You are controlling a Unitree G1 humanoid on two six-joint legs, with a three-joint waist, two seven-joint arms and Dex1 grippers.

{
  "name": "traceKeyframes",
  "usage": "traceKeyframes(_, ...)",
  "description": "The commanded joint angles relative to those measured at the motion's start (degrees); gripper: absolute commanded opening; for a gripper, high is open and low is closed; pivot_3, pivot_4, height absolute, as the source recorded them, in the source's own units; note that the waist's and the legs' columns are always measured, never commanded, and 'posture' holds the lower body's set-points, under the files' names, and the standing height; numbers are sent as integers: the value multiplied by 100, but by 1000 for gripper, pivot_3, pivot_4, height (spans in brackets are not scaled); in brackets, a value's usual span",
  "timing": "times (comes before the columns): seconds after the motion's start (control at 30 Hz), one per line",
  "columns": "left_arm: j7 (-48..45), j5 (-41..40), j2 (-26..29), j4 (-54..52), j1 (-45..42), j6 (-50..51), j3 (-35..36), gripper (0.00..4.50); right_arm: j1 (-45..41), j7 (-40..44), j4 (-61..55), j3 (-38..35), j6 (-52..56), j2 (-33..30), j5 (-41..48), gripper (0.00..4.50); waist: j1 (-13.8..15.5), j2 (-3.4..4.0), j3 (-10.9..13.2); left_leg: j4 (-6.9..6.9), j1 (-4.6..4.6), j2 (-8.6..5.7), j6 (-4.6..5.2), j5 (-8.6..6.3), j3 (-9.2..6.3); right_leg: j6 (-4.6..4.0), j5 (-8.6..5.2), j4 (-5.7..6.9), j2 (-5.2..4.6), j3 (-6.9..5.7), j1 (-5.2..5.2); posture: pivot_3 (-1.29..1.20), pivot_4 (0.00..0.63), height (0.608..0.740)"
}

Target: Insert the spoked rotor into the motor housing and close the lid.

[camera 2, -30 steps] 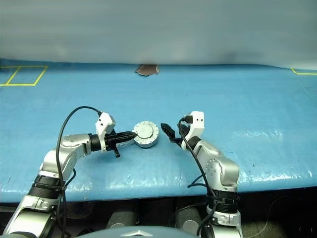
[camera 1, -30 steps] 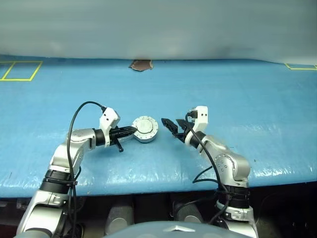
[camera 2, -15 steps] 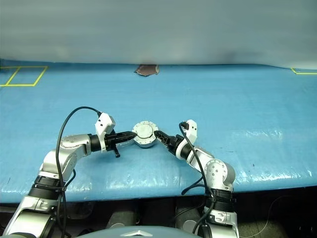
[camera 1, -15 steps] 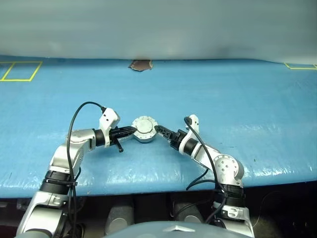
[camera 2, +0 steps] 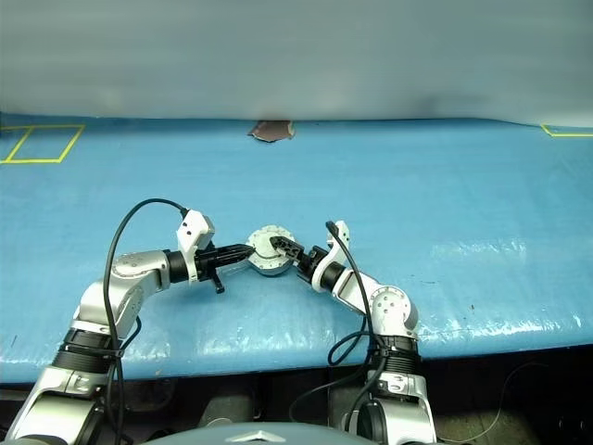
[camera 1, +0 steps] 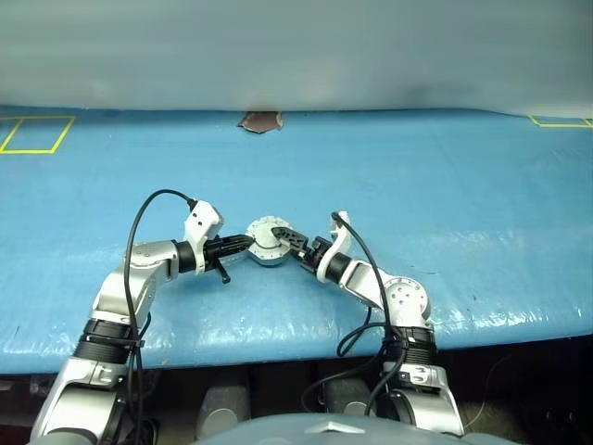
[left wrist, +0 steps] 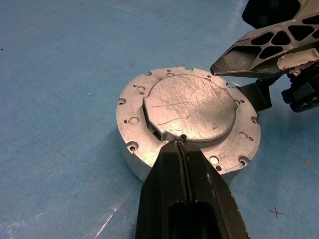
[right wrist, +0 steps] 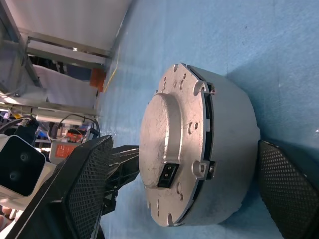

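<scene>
A round silver motor housing [camera 1: 266, 245] lies on the blue table, capped by the lid [left wrist: 189, 107] with its pale scratched face up. The spoked rotor is hidden. My left gripper [camera 1: 246, 242] is shut, and its fingertips [left wrist: 182, 142] touch the left edge of the lid's raised centre. From the right, my right gripper [camera 1: 285, 243] is open around the assembly. In the right wrist view its two mesh-padded fingers [right wrist: 84, 184] stand on either side of the housing wall [right wrist: 234, 149], and I cannot tell if they touch it.
The blue table cover [camera 1: 417, 185] stretches wide on all sides. A brown patch [camera 1: 262, 120] lies at the far edge, with yellow tape marks at the far left [camera 1: 37, 133] and far right [camera 1: 561, 121]. The table's front edge [camera 1: 278, 345] runs just below my arms.
My right gripper has swung left and rolled over, so its open fingers now reach around the silver assembly instead of standing off to its right. The left gripper and the assembly have stayed put.
</scene>
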Motion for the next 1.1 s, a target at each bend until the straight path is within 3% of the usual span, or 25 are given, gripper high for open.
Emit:
traceKeyframes(0.03, 46, 136, -1, 18, 77, -5, -100, 0, 73, 1, -58, -82, -113, 524, 369, 4472, -1, 1, 1, 0, -1, 0, 0, 0, 0, 0, 0, 0, 0, 0, -1, 0, 150, 740)
traceKeyframes(0.23, 66, 140, -2, 12, 81, -24, -105, 0, 86, -141, -72, -231, -188, 517, 696, 4472, -2, 6, 4, -6, -11, 0, 0, 0, -1, 1, 1, -12, 0, -1, -6, 0, 150, 740)
traceKeyframes(0.33, 82, 144, -14, -16, 69, -10, -123, 0, 128, -272, -79, -239, -179, 504, 773, 3879, -2, 8, 5, -20, -12, 0, 1, 0, -1, 7, 4, -32, 1, -1, -4, 0, 150, 740)
traceKeyframes(0.5, 89, 145, -17, -10, 48, -11, -137, 0, 195, -326, -141, -104, -119, 401, 725, 2250, -1, 9, 6, -34, -23, -3, 1, 0, -1, 18, 12, -65, -1, -1, -1, 0, 150, 740)
traceKeyframes(0.6, 78, 166, -24, 44, 27, -43, -130, 0, 230, -376, -106, -59, -103, 392, 660, 2250, -3, 9, 6, -36, -24, -4, 1, 0, -1, 20, 12, -69, -1, 0, -1, 0, 150, 740)
traceKeyframes(0.77, 82, 193, -41, 28, 24, -36, -111, 0, 240, -414, -87, 41, -150, 347, 502, 1238, -13, 10, 6, -36, -20, -2, 1, 0, -1, 19, 12, -66, 1, 0, 0, 0, 150, 740)
traceKeyframes(0.93, 150, 133, -79, 79, 2, -40, 53, 0, 261, -464, -88, -22, -162, 386, 596, 1239, -20, 10, 6, -35, -20, -3, 1, 0, -1, 19, 12, -67, 0, 0, 1, 0, 150, 740)
traceKeyframes(1.1, 499, -698, -436, -37, -125, 489, 929, 0, 192, -661, -143, -633, -354, 662, 1521, 1239, -21, 10, 18, -32, -32, -3, 1, 0, -5, 23, 14, -68, 1, -1, -5, 0, 150, 740)
